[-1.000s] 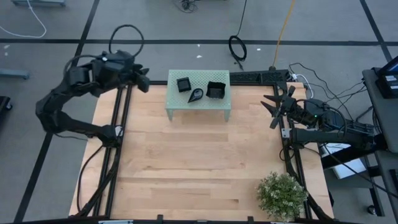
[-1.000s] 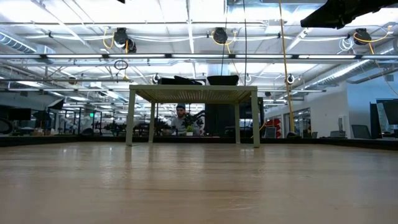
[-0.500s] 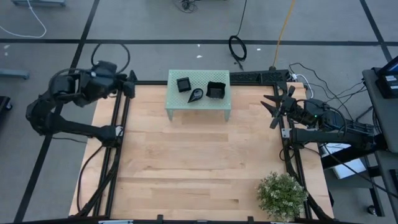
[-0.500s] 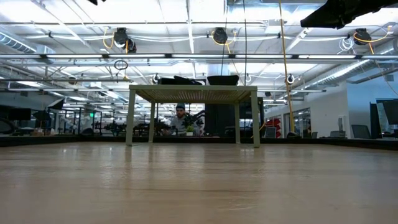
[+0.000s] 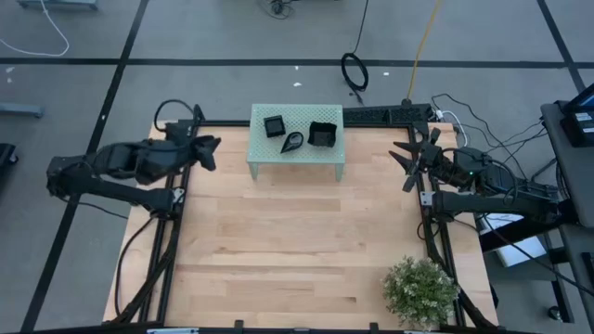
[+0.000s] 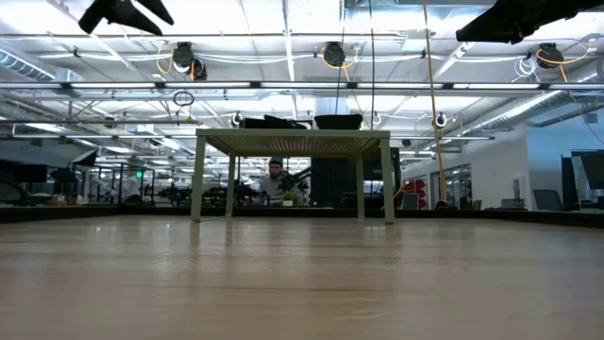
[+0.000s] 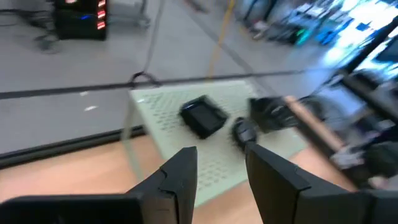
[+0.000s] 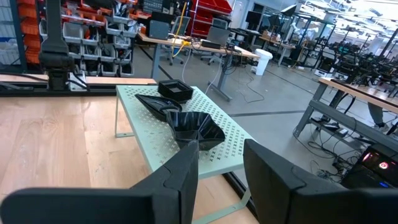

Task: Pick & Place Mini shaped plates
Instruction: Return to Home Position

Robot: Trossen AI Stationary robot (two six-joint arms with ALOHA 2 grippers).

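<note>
Three mini shaped plates, glossy black, rest on top of the pale green perforated stand (image 5: 297, 153): a square one (image 5: 274, 125), a teardrop one (image 5: 292, 141) and a wavy-edged one (image 5: 322, 134). The left wrist view blurs them: square (image 7: 203, 116), teardrop (image 7: 244, 130), wavy-edged (image 7: 273, 115). The right wrist view shows the wavy-edged plate (image 8: 196, 127) nearest. My left gripper (image 5: 210, 149) hangs open in the air just left of the stand, pointing at it. My right gripper (image 5: 408, 162) waits open at the table's right edge, also facing the stand.
The stand (image 6: 293, 142) is on four legs near the table's far edge. A potted green plant (image 5: 422, 289) sits at the near right corner. Black frame rails (image 5: 176, 223) run along the table's left and right sides. Bare wood lies between stand and near edge.
My left arm has drawn back toward the table's left, then swung out again toward the stand. Its gripper ends lower and slightly closer to the near edge, and now shows at the top left of the low view. The plates and my right arm have kept still.
</note>
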